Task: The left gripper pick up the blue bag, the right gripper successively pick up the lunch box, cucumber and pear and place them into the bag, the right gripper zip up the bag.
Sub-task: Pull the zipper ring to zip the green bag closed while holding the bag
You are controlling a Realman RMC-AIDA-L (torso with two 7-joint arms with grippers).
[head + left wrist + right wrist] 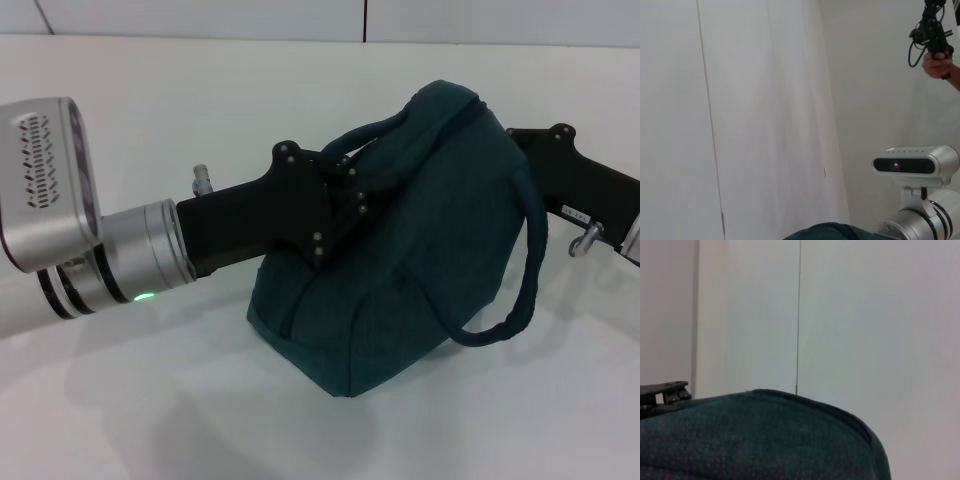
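Note:
The blue bag stands on the white table, bulging, its top seam looking closed where it shows. My left gripper reaches in from the left and is shut on the bag's fabric past the near loop handle at the upper left side. The other handle hangs loose down the right side. My right gripper comes in from the right behind the bag's top, its tips hidden by the fabric. The bag's teal fabric fills the lower right wrist view. The lunch box, cucumber and pear are out of view.
White wall panels rise behind the table's far edge. In the left wrist view the robot's right arm and a person's hand holding a black device show at the right, and the bag's edge sits at the bottom.

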